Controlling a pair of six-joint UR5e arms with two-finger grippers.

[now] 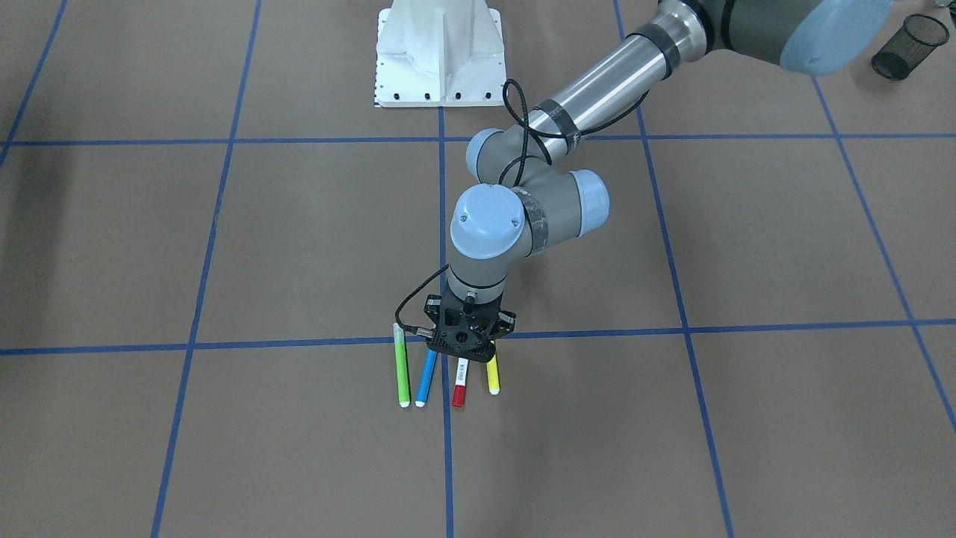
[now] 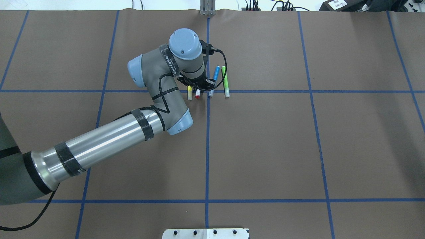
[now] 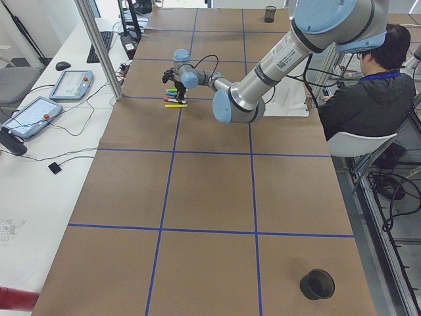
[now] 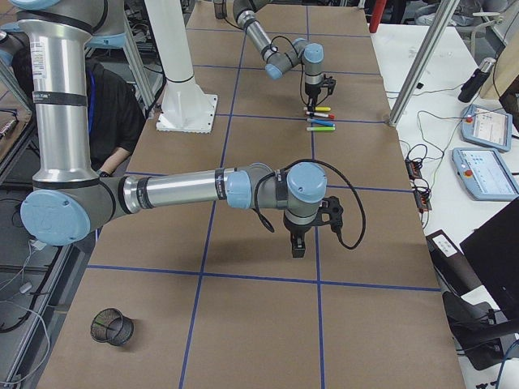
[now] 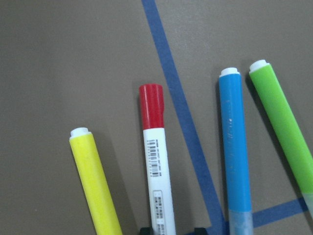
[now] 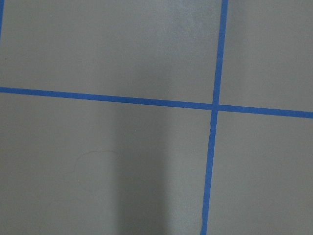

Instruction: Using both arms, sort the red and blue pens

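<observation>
L-wrist cam, L to R: yellow marker just left of red pen, blue pen right of it, green marker beyond. All flat on bench. Left gripper was over red pen, jaws apart astride barrel. Right gripper well away from red pen; jaw state can't tell.

Front and overhead cameras look steeply down from opposite sides; side cameras look along the table. The left wrist camera, close above the red pen, shares it with them.
</observation>
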